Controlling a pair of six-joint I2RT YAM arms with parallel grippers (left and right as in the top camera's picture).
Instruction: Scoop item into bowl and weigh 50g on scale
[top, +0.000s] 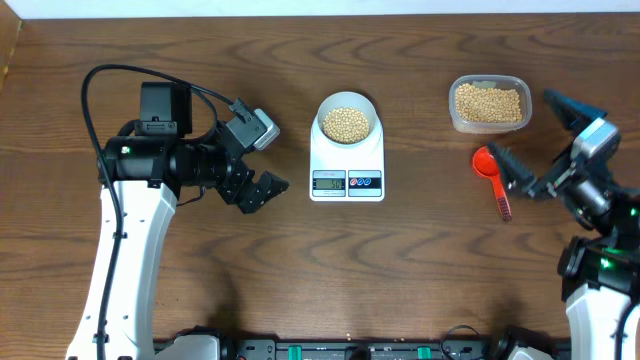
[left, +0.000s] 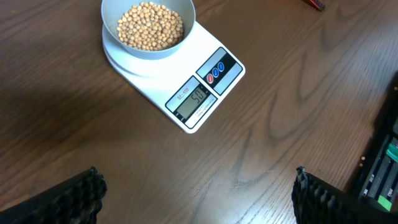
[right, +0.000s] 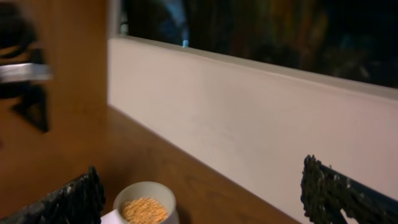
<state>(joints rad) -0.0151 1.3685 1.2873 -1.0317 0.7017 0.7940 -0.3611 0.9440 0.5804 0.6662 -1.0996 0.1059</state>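
the bowl (right: 146, 188) is blurred in the right wrist view, its bottom cut off.

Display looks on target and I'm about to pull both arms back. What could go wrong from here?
The open left hand hangs well above the table, left of the scale; a sideways sweep that dips low could nudge it or the bowl and upset the reading, which looks like 50 in the left wrist view.
The red scoop lies well below the open right hand; a retreat that dips low could flick it against the tub of beans.
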